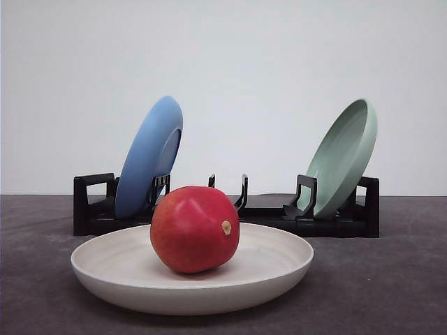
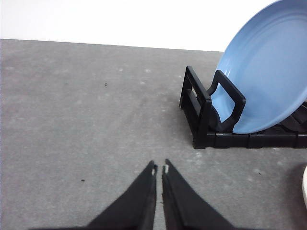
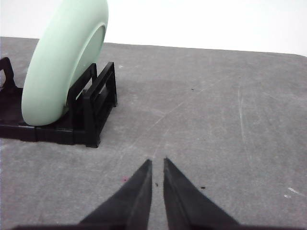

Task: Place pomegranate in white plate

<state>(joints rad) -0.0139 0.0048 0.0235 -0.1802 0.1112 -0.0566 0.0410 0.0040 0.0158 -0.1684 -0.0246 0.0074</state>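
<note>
Both sets of fingers are sitting clenched and empty right now: your left gripper is hovering over bare grey worktop with its tips nearly touching, and your right gripper is doing the same on its side, nothing between the tips. Moving outward from the left one, you're looking at the blue plate leaning in the black rack; out from the right one, the pale green plate is standing in the other end of that rack.

In the front view the pomegranate is lying inside the white plate, resting on its side with the tan stem nub facing the right arm's side. By my read the placing is looking done.

If you're ever taking it up again, judge it as firm, fairly heavy and glossy, so likely slippery. You'd be wanting the fingers across the widest part of the belly, clear of the nub, squeezing steadily, since a round fruit in a shallow dish could be rolling off.
</note>
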